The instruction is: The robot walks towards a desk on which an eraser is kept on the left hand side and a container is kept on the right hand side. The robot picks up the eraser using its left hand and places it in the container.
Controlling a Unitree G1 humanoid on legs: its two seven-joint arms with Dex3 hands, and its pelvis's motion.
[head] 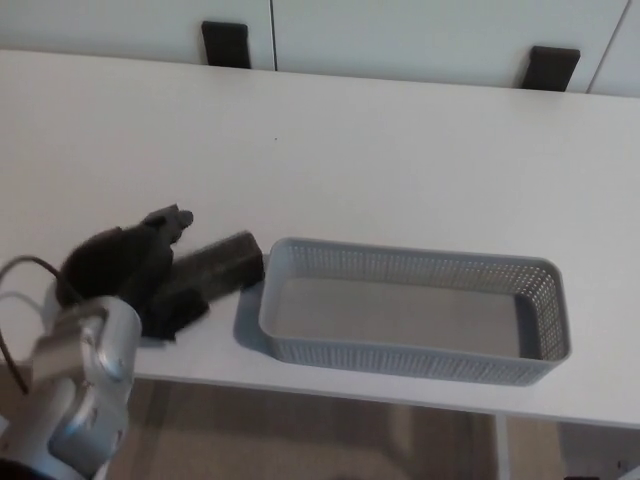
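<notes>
The eraser (pixel 212 270) is a dark, oblong block near the desk's front left, its right end close to the container's left wall. My left hand (pixel 125 262) covers its left end, with the black fingers (pixel 168 220) curled over its top. The block sits tilted, its right end slightly raised. The container (pixel 415 312) is a grey perforated basket at the front right, with nothing inside. My right hand does not show.
The white desk (pixel 400 160) stretches back to a white wall with two black brackets (pixel 226 43). My silver left forearm (pixel 75 400) hangs over the desk's front edge. A dark cable loops at the far left.
</notes>
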